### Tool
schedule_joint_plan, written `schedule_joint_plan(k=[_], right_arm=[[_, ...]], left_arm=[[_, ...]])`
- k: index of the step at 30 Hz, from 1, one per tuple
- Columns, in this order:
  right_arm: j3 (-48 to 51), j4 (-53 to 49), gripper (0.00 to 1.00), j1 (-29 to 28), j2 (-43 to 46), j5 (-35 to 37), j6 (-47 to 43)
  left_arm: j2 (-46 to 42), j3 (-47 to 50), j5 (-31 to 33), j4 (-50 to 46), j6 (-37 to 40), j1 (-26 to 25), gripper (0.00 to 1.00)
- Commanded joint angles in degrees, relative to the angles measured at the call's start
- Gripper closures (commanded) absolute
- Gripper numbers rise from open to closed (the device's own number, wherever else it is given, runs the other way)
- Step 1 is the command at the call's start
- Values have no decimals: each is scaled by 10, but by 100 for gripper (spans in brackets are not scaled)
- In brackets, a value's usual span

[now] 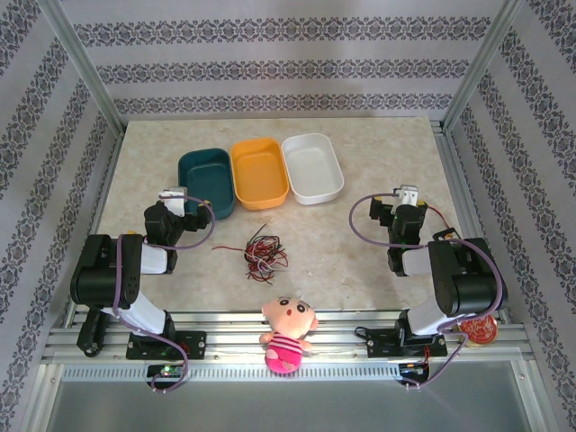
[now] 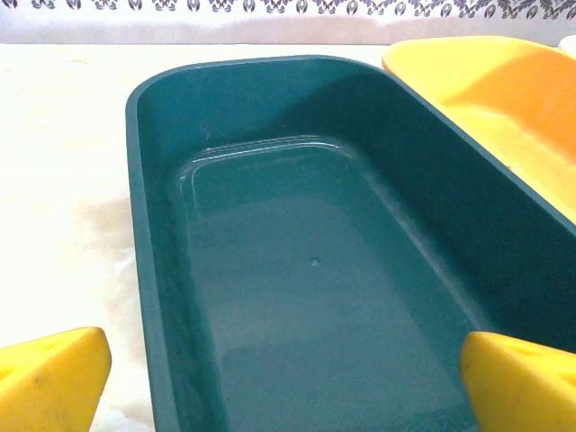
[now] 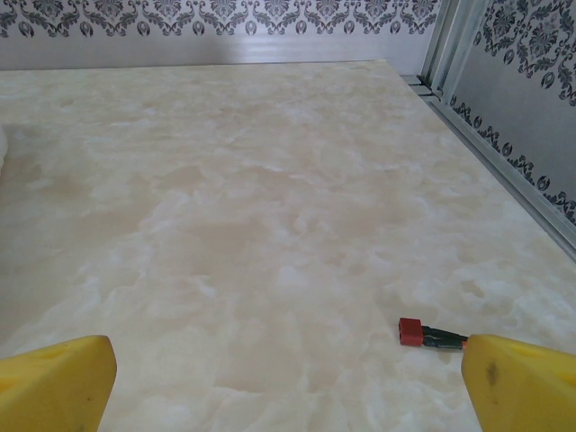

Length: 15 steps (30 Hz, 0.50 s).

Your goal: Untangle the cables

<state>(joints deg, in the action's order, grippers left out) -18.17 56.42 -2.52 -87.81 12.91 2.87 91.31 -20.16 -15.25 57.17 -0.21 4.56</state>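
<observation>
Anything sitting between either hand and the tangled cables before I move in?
Nothing visible. Bare table lies between the left hand, the right hand and the cables. The teal bin sits beyond the left hand, and the plush doll at the near edge, both off the paths.

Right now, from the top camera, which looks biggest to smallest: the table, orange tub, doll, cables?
1. Table.
2. Orange tub and doll: they look alike, and the doll may sit nearer the camera, so unranked.
3. Cables, a loose tangle.
</observation>
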Motion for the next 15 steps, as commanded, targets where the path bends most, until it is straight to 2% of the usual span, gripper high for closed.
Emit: schedule_joint_plan(k=[1,8,15], right_arm=[[-11,15,2,-2,-1,11,7],[-9,16,2,-2,0,10,7],[-24,-15,2,-3,14,-2,3]], left_arm=[[1,-10,-11,-7,6,-4,1],[-3,-3,-6,5,3,-4,1],[-99,18,19,-40,-4,-4,1]])
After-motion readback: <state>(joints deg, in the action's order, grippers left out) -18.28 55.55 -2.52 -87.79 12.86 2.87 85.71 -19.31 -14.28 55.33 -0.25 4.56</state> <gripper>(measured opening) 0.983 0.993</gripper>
